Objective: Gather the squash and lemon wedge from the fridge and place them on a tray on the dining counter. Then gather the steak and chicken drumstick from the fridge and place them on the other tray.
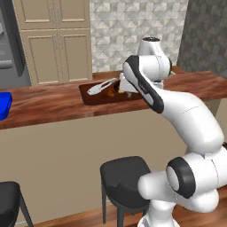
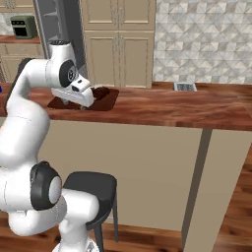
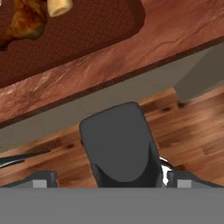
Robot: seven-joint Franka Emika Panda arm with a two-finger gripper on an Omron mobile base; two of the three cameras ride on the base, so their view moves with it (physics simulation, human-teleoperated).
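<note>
The dark brown other tray (image 1: 91, 96) lies on the dining counter (image 1: 53, 104). On it rests the browned chicken drumstick (image 3: 24, 22), bone end toward the tray's middle, next to a pale elongated piece that looks like the steak (image 1: 101, 85). My gripper (image 3: 112, 180) is open and empty, its fingertips (image 3: 41, 179) wide apart. It hovers above the counter's near edge just beside the tray, and the hand (image 2: 74, 92) covers the tray's near side. The bright blue tray (image 1: 3, 105) pokes in at the far left. The squash and lemon wedge are out of view. The grey fridge (image 1: 9, 48) stands behind the counter.
A black stool (image 3: 118, 148) stands directly below the hand, with another stool (image 1: 8, 201) further left. Beige cabinets (image 1: 57, 40) and a tiled wall (image 2: 202, 39) run behind the counter. A small grey item (image 2: 185, 87) sits on the counter's far right part.
</note>
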